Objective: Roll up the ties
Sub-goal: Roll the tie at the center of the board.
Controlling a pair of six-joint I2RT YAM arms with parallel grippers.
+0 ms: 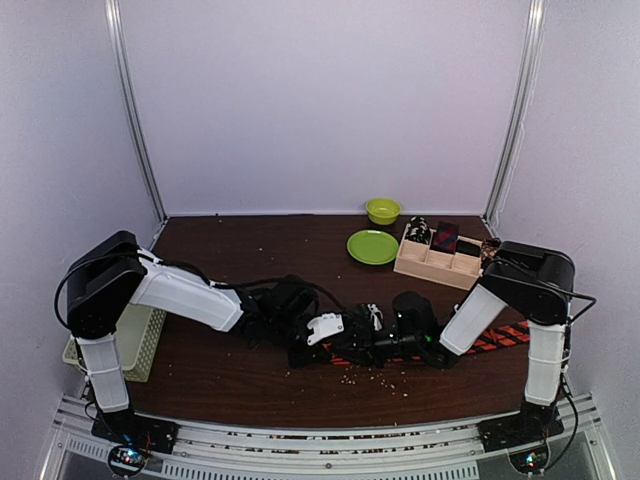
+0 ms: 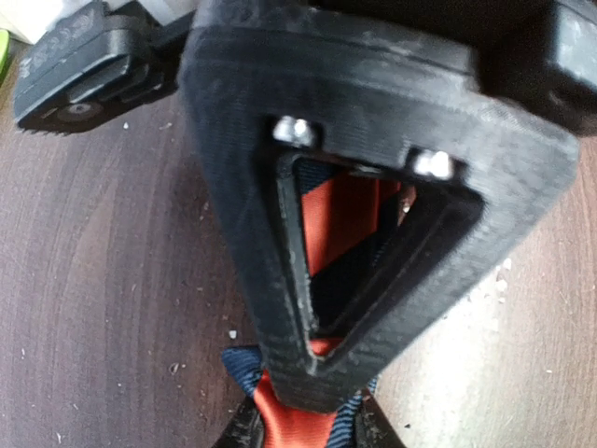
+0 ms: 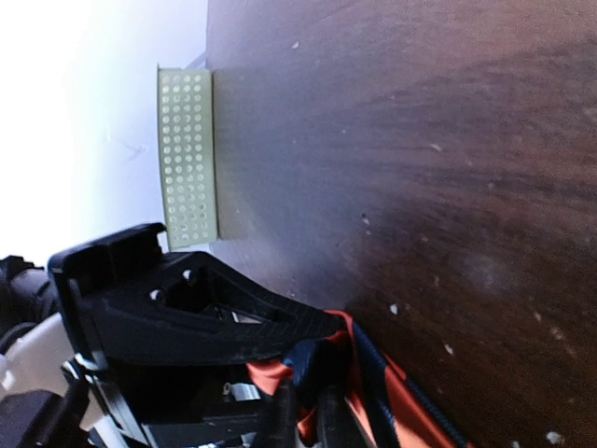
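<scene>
Lying along the near right of the table (image 1: 250, 260), orange-red tie (image 1: 505, 337) with navy diagonal stripes, left end bunched near centre, clamped by right gripper (image 3: 306, 425), left gripper partly open at the fabric.

No lettering, label, brand mark, number or sign is legible on any surface in the three views inspected.

You have one long orange-red striped tie (image 1: 505, 336) on the bench. There is one wooden box (image 1: 432, 265) with four compartments, and you can count two rolled ties (image 1: 445, 237) in it for certain; the third compartment's dark content is unclear. Add one green plate (image 1: 372, 247), one green bowl (image 1: 382, 211) and one mesh basket (image 1: 145, 340).
</scene>
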